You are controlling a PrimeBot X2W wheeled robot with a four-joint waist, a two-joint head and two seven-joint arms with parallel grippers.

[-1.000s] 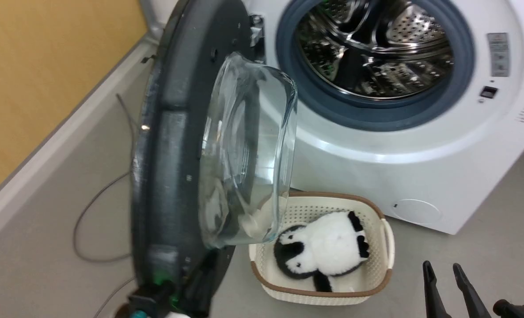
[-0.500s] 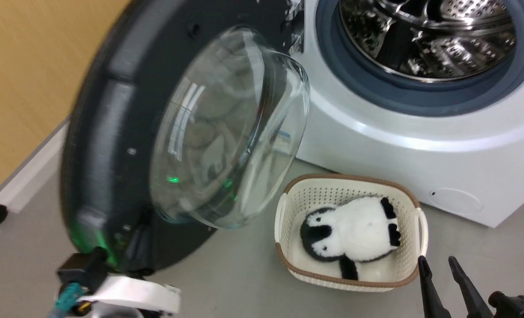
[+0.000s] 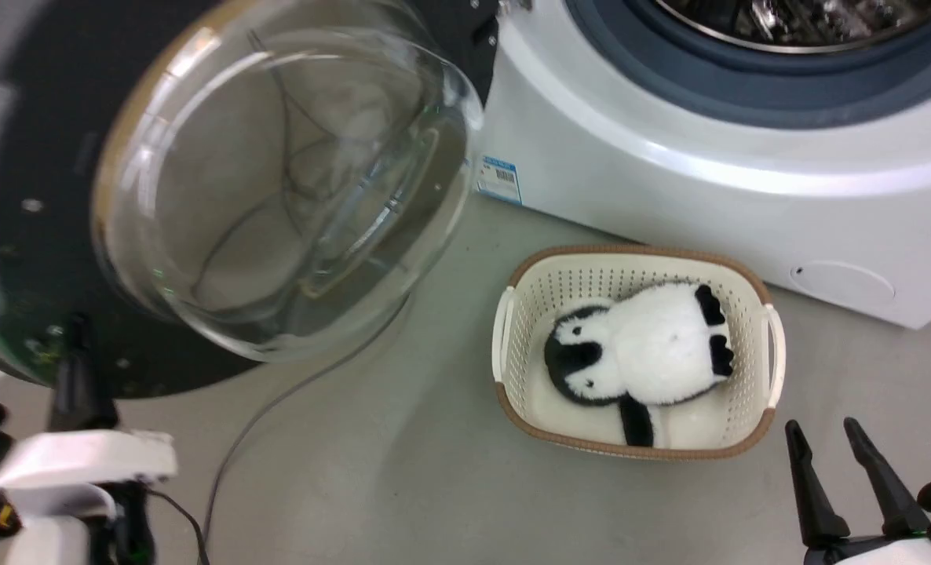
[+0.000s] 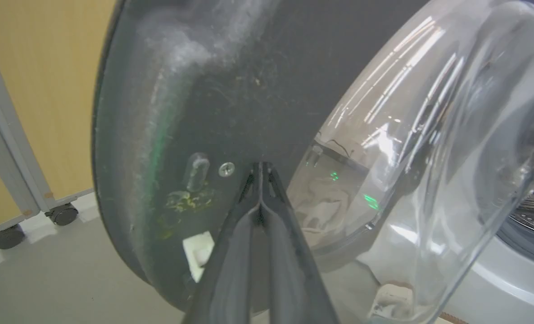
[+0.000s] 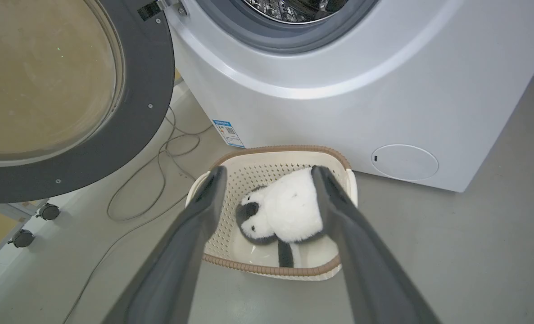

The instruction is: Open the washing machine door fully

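At five o'clock the right tool hangs spread and empty, likely unneeded. The left tool, fingers pinched together on nothing, seems to push the dark inner face of the washing machine door, which stands wide at nine o'clock of the washing machine.

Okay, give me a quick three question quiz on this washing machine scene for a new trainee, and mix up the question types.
1. True or false: the left gripper has its fingers shut, with the tips at the dark inner face of the washing machine door.
2. Multiple choice: what lies in the basket? A, a folded towel. B, a black and white plush toy. C, a pair of socks.
3. Fill in the blank: the right gripper is ____, open or shut.

Key: 1 true. 2 B. 3 open.
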